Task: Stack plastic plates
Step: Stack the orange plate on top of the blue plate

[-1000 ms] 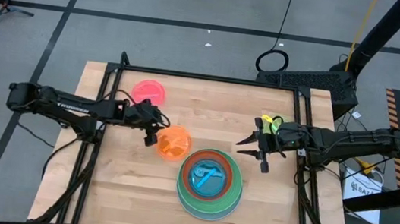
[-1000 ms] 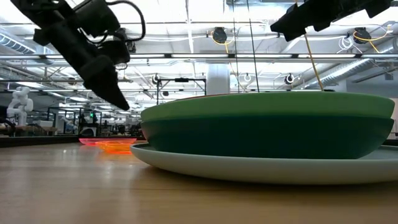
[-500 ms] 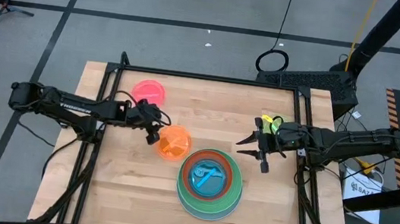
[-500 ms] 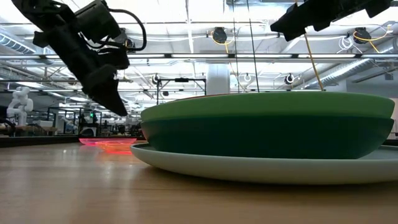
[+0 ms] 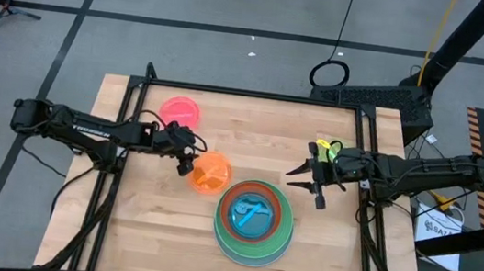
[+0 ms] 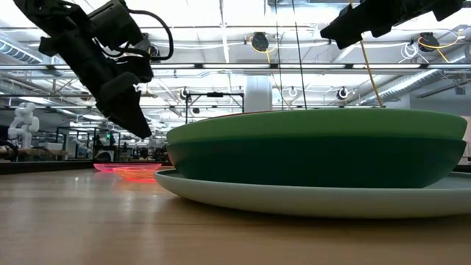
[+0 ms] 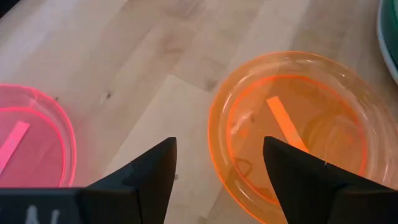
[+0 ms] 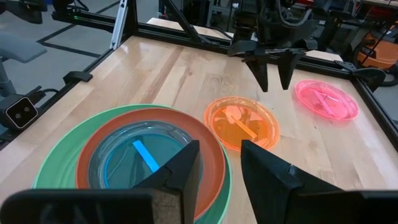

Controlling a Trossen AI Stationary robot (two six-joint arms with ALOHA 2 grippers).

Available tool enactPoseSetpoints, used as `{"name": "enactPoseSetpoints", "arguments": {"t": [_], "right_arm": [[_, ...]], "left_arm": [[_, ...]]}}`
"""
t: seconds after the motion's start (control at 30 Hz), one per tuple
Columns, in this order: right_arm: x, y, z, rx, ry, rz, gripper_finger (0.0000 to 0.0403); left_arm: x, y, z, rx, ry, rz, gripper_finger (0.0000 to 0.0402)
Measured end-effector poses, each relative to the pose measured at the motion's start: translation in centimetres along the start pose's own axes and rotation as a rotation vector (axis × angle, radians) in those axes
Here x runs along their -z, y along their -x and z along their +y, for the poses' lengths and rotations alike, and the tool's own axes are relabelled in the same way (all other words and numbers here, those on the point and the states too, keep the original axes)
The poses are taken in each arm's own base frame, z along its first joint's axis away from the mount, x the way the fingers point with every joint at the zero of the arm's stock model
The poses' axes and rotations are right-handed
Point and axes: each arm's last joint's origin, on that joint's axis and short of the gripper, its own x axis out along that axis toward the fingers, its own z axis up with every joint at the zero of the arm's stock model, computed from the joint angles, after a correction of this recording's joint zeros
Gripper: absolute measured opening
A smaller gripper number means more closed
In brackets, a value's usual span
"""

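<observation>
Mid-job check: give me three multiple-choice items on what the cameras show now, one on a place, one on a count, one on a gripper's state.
1. Where does the orange plate lie?
A. On top of the stack
B. On the table between the pink plate and the stack
C. Off the table

2. How many small plates lie apart from the stack?
A. Two
B. Four
C. None

3. How is the left gripper?
A. Shut on the orange plate
B. Shut on the pink plate
C. Open, holding nothing

Answers:
1. B: the high view shows it on the wood, beside the stack's rim, with the pink plate farther back.
2. A: only the orange and pink ones lie loose.
3. C: the left wrist view shows its fingers spread over the orange plate's rim, holding nothing.
</observation>
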Motion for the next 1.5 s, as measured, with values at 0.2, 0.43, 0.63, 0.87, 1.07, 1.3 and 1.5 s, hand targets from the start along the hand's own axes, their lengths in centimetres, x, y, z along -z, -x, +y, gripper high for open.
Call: {"name": "enactPoseSetpoints", "arguments": {"t": [0.2,0.43,0.63,0.87,1.07,1.3,1.5], "right_arm": [[0.0,0.0,0.0,0.0,-0.001,-0.001,0.0109],[0.0,0.0,0.0,0.0,0.0,-0.002,0.0109],[0.0,0.0,0.0,0.0,-0.001,-0.002,0.0109],[0.0,0.0,0.0,0.0,-0.001,-0.003,0.0109],[0.0,0.0,0.0,0.0,-0.001,-0.002,0.0109],[0.0,0.0,0.0,0.0,-0.002,0.001,0.0109],[0.0,0.0,0.0,0.0,-0.001,0.001,0.0109]], "left_arm": [[0.1,0.1,-0.7,0.027,-0.021,-0.007,0.0246],[0.1,0.3,-1.5,0.059,-0.036,-0.031,0.0246],[0.2,0.4,-1.9,0.074,-0.049,-0.034,0.0246],[0.3,0.1,-2.1,0.06,-0.05,-0.027,0.0246],[0.6,-1.2,-2.3,0.045,-0.059,0.004,0.0246],[1.1,-2.6,-2.5,0.022,-0.076,0.049,0.0246],[1.3,-2.9,-2.5,0.016,-0.08,0.063,0.0246]]}}
